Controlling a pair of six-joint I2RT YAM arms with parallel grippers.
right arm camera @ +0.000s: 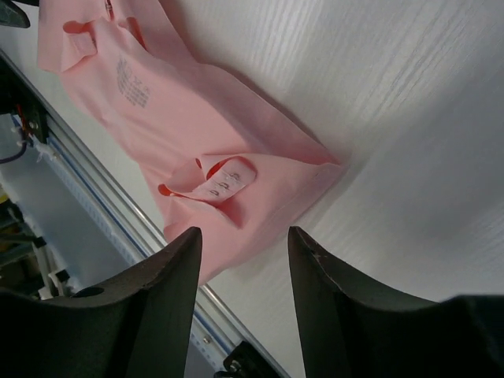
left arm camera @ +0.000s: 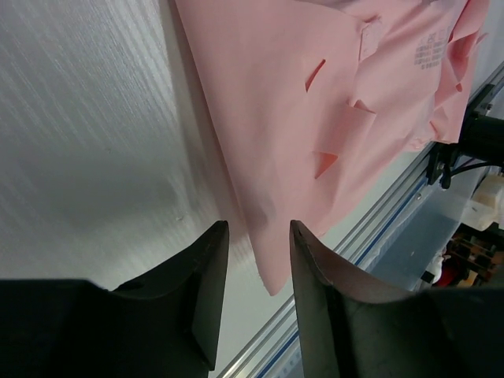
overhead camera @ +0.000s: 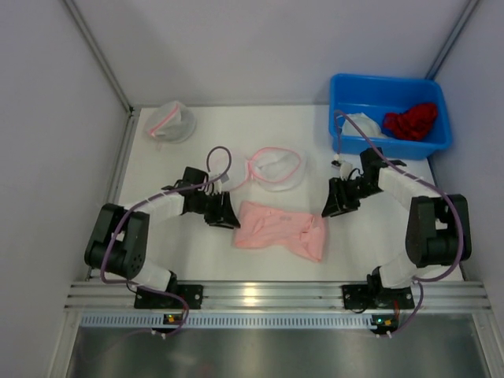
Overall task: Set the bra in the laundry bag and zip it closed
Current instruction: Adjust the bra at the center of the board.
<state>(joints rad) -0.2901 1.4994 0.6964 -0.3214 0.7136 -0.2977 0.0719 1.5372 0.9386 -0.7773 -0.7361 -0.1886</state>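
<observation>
1. Between the left fingers point(overhead camera: 224, 213) and right fingers point(overhead camera: 332, 207), the pink bra point(overhead camera: 279, 228) lay flat on the desk point(overhead camera: 260, 269), unbagged.
2. Both sets of fingers were spread and empty.
3. Beyond them, the laundry bag point(overhead camera: 274, 168) looked open; bagging and zipping remained.

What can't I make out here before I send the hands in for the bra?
- Laundry bag zipper: too small to find in the top view, and the bag lies outside both wrist views.
- Bra: cups and straps are hidden in its folds, and the top edge cuts it off in both wrist views.
- Printed text on the bra: too small to read in the right wrist view.
- White item in the blue bin: too small to identify in the top view.
</observation>
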